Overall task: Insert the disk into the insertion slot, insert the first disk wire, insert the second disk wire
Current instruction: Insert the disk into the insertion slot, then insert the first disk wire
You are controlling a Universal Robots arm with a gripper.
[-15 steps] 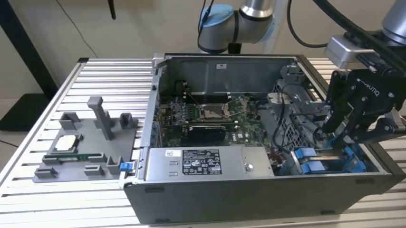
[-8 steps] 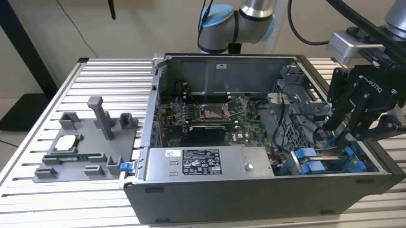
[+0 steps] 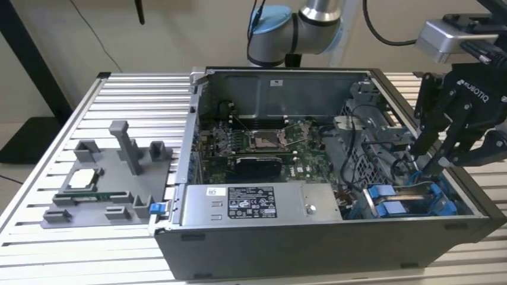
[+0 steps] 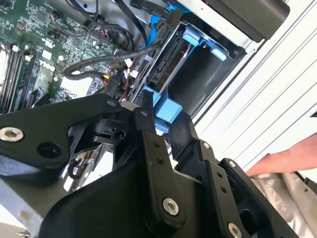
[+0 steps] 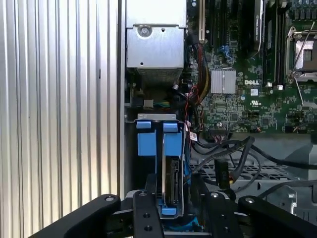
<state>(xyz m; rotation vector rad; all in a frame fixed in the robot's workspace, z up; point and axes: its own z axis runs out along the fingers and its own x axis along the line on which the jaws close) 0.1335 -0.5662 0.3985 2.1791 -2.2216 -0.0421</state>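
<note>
At lower right of the exterior view, reaches into a corner of the case (image 3: pixel 317 249) with the gripper (image 3: pixel 431 161), jaws wide open around the disk (image 5: pixel 172 183) in its blue carrier (image 5: pixel 169 211). It stands on edge, likely to slide along the insertion slot (image 5: pixel 156 118). Beyond, loose black cables (image 5: pixel 233 153).

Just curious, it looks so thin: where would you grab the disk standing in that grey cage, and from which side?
Probably the disk by its exposed narrow edge, on the blue carrier frame, pinching across its thin width. It stands on edge inside the insertion slot, flat faces tucked away, so come straight down through the open computer case.
</note>
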